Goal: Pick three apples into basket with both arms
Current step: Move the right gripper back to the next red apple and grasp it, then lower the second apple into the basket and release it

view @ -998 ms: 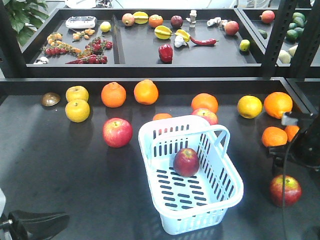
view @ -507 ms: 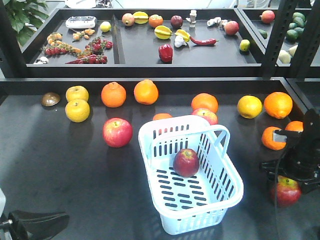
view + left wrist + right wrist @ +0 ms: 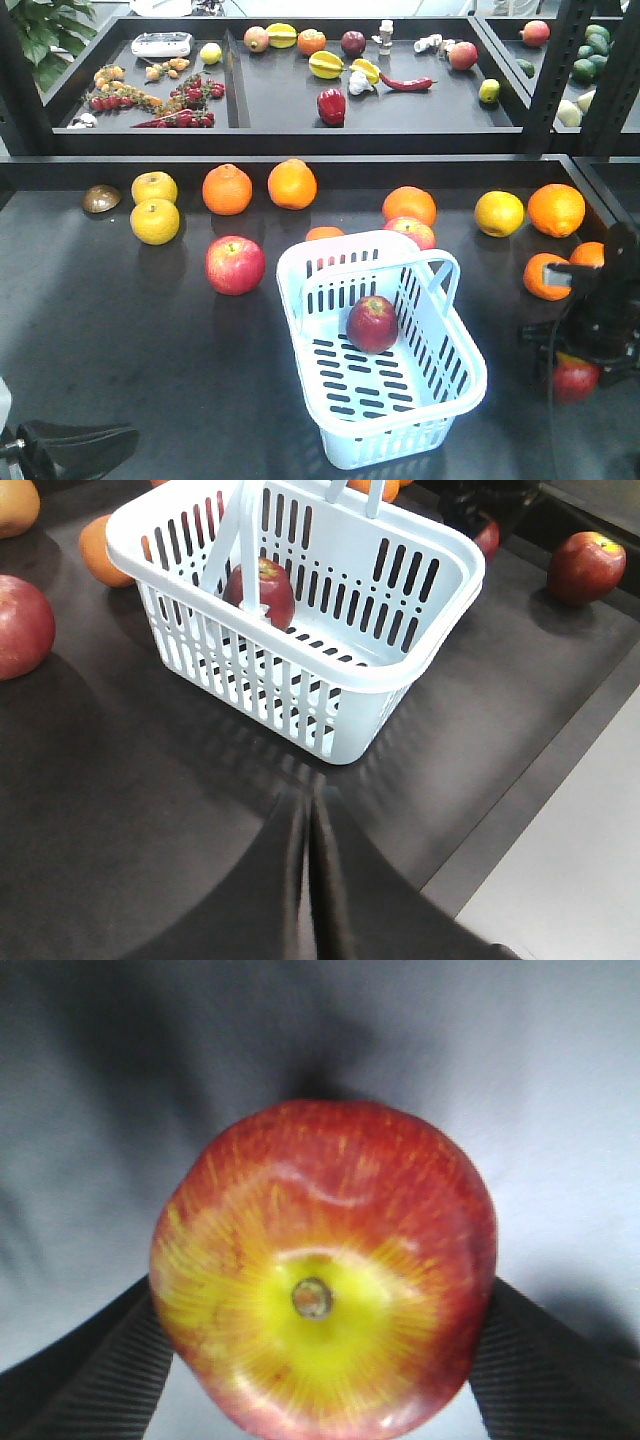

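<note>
nearest, the left black tool (image 3: 308,880) hangs over the dark surface (image 3: 120,810), its fingers pressed together on nothing. just beyond sits the pale blue-white slotted plastic basket (image 3: 400,670), with one round dark red apple (image 3: 262,592) on its floor. to the right, the right black tool (image 3: 592,340) is lifting a second dark red apple (image 3: 322,1270) off the surface, ribbed pads (image 3: 90,1370) flanking its sides. a third dark red apple (image 3: 587,566) lies apart from the basket.
</note>
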